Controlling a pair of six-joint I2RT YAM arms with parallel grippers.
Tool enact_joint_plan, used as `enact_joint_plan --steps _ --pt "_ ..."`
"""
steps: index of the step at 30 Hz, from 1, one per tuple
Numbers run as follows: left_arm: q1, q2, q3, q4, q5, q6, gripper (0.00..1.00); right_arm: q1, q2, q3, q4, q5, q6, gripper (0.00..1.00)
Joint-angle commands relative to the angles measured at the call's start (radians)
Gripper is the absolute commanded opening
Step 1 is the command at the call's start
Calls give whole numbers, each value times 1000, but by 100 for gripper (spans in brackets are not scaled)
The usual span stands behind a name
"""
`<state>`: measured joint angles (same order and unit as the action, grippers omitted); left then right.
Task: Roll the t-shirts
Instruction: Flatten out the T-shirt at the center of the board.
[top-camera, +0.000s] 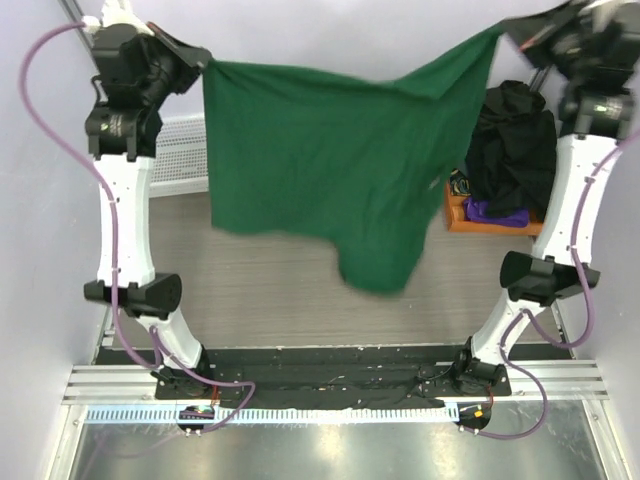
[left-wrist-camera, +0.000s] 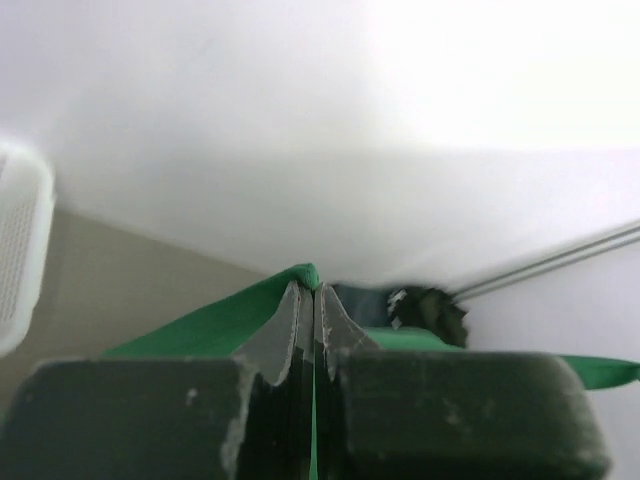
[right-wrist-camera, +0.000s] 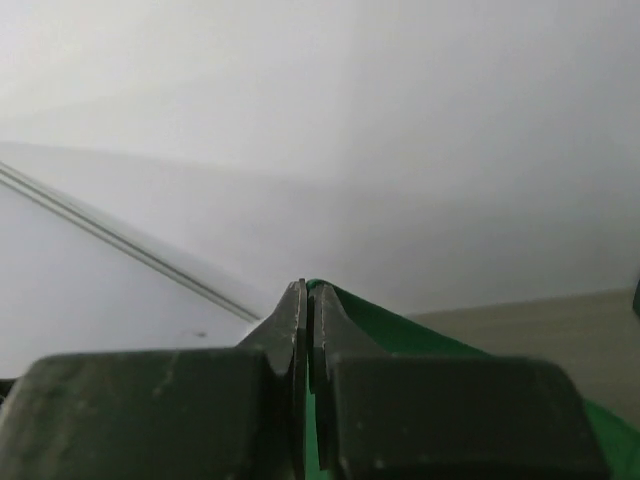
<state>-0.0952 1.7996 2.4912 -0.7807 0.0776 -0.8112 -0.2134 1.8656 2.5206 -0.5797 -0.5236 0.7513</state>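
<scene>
A dark green t-shirt (top-camera: 320, 170) hangs spread in the air between both arms, its lower part drooping toward the table. My left gripper (top-camera: 205, 62) is shut on its upper left corner; in the left wrist view green cloth (left-wrist-camera: 225, 322) is pinched between the closed jaws of that gripper (left-wrist-camera: 314, 290). My right gripper (top-camera: 505, 35) is shut on the upper right corner; the right wrist view has cloth (right-wrist-camera: 405, 330) coming out of the closed right gripper (right-wrist-camera: 306, 287). Black (top-camera: 515, 145) and purple (top-camera: 497, 213) t-shirts lie piled at the right.
An orange tray (top-camera: 468, 218) under the pile sits at the table's right. A white mesh basket (top-camera: 180, 150) stands at the back left, partly behind the green shirt. The wood-grain table (top-camera: 280, 290) lies below the hanging shirt.
</scene>
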Motion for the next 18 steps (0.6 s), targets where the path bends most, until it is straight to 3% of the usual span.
enact_joint_plan --steps 1,5,8,11,18 --pt "22 -138 -104 225 19 -36 0 -150 -101 57 374 -223 282 1" --pt "26 -112 -204 250 110 -34 0 -188 -137 -44 405 -274 318 1" --pt "23 -89 -346 300 203 -25 0 -181 -235 -344 470 -315 333 1" --pt "6 -149 -555 348 170 32 0 -184 -393 -793 492 -316 271 1" --pt "-17 -365 -1104 431 90 23 0 -175 -747 -1373 406 -208 154 1"
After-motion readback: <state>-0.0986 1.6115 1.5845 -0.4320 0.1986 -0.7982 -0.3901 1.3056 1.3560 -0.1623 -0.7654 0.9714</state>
